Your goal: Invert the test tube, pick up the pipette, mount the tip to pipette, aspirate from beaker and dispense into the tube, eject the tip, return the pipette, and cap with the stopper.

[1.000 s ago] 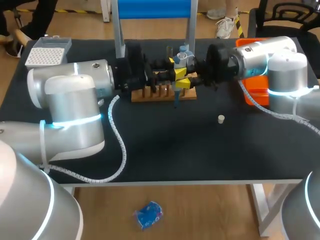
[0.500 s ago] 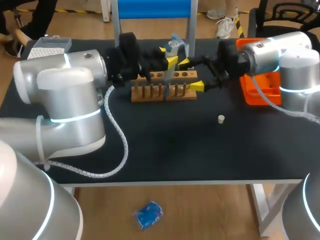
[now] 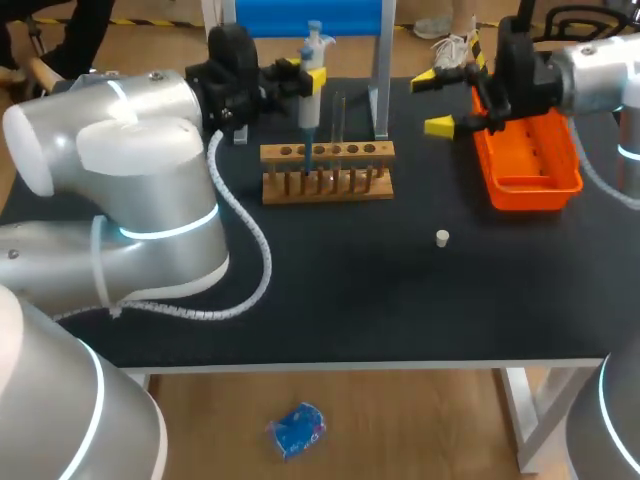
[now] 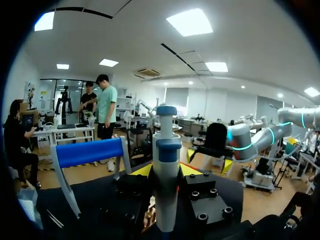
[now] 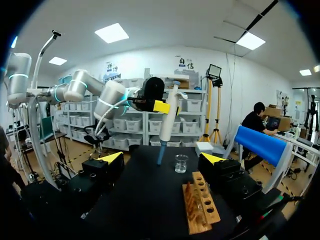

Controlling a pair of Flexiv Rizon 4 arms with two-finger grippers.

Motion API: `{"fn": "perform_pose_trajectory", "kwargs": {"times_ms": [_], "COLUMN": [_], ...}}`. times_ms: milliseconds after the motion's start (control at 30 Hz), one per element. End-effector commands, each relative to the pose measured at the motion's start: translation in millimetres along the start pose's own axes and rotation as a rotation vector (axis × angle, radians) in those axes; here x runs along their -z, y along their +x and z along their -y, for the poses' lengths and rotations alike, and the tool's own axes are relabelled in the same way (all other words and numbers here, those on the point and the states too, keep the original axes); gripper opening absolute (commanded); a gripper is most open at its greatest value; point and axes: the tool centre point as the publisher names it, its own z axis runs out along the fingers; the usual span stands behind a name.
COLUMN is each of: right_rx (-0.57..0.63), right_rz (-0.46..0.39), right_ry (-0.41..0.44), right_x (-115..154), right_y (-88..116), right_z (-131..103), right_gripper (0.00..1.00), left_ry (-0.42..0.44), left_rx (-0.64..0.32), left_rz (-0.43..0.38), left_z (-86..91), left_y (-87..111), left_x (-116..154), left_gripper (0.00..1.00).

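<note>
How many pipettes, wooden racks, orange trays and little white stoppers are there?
pipette: 1
wooden test tube rack: 1
orange tray: 1
white stopper: 1
Total: 4

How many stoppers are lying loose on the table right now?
1. The stopper lies on the bare table, nearer the front edge than the wooden rack and the orange tray, touching neither. The arms could hide others.

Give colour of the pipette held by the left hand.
White plastic pipette with blue plunger top and blue collar; clearest in left wrist view.
</note>
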Motion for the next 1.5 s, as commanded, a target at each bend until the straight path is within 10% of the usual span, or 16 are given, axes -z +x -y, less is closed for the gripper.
{"fn": "perform_pose_trajectory", "kwargs": {"times_ms": [33,300,1033,1500], "right_rx": [-0.022,-0.044,-0.074,-0.168], "right_rz": [0.058,0.168,0.222,0.341], "right_ry": [0.033,0.062,0.109,0.262], "right_x": [7.6,2.1,-3.0,-24.1], "right_y": [-9.6,-40.5,-53.0,-91.7], "right_z": [-8.5,-19.3,-17.7,-8.6], "right_gripper": [1.0,1.0,1.0,1.0], "left_ry": [0.0,0.013,0.013,-0.041], "left_rx": [0.021,0.119,0.119,0.129], "left_rz": [0.157,0.254,0.254,0.355], "left_z": [9.0,13.8,13.8,10.1], "left_y": [-13.4,-56.6,-56.6,-109.3], "left_x": [-21.6,-32.6,-32.6,-43.5], "left_gripper": [0.0,0.0,0.0,0.0]}}
